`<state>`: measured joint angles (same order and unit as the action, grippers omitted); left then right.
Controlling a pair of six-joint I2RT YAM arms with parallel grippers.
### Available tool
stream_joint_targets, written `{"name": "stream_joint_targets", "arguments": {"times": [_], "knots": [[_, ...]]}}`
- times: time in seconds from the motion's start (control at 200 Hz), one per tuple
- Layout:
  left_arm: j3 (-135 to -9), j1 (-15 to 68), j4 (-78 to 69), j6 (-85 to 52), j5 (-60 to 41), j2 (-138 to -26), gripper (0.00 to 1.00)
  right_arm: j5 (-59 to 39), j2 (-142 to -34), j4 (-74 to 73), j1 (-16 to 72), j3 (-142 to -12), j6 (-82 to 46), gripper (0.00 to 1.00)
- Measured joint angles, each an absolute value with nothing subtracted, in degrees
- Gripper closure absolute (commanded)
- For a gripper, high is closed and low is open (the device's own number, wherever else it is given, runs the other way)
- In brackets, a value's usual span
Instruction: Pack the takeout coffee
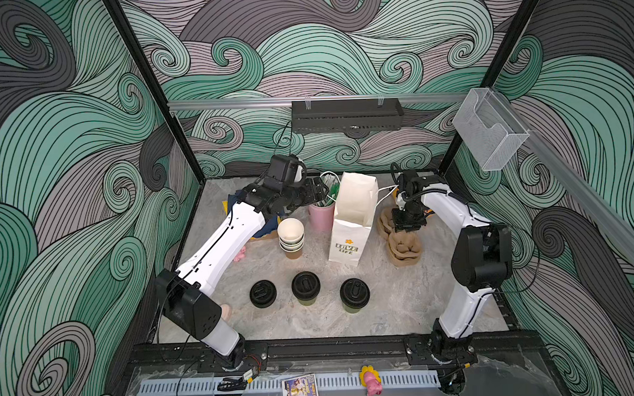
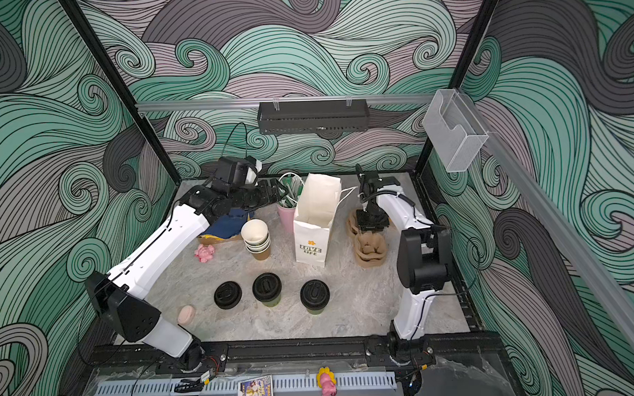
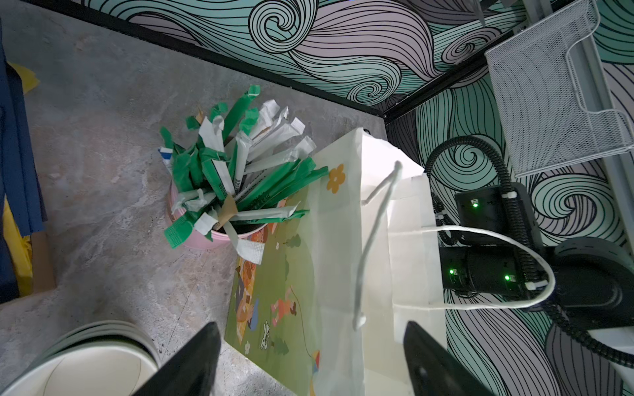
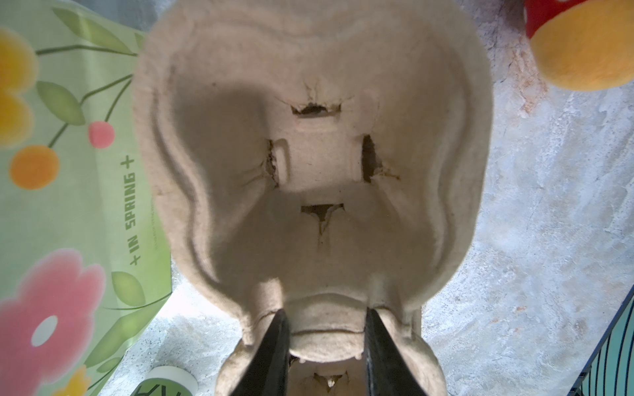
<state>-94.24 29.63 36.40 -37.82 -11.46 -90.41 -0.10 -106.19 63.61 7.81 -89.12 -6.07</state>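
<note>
Left coffee cup (image 1: pixel 306 287) and right coffee cup (image 1: pixel 354 294) stand lidded and upright near the table's front, not yet packed. At their 12 o'clock the paper bag (image 1: pixel 352 219) stands open. At 2 o'clock the right gripper (image 4: pixel 327 312) is clamped on the pulp cup carrier (image 1: pixel 404 248), the tray likely meant to seat them. The left gripper (image 3: pixel 310 325), jaws spread and empty, hovers by the bag's mouth, perhaps to hold it open.

1. Pink cup (image 1: pixel 321 217) of green-white straws (image 3: pixel 236 178), upright at the bench (image 1: pixel 402 304) rear.
2. Stack of empty paper cups (image 1: pixel 291 238), upright, near the pink cup.
3. Small pink toy (image 2: pixel 205 253) left of the stack.
4. Black wire shelf (image 1: pixel 347 115) and silver mesh holder (image 1: pixel 489 127) hang on wall rails.
</note>
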Motion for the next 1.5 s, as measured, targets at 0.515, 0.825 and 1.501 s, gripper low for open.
{"name": "stream_joint_targets", "arguments": {"times": [0.515, 0.825, 1.501], "knots": [[-94.2, 29.6, 36.4, -38.1, -12.8, -90.4, 0.14, 0.1, -106.2, 60.3, 7.8, -88.9, -4.3, 0.51], [-94.3, 29.6, 36.4, -38.0, -13.6, -90.4, 0.14, -0.4, -107.1, 60.0, 8.3, -88.6, -3.1, 0.51], [-95.1, 29.6, 36.8, -38.1, -14.0, -90.7, 0.14, 1.3, -109.6, 60.1, 9.5, -87.5, -2.0, 0.65]]}}
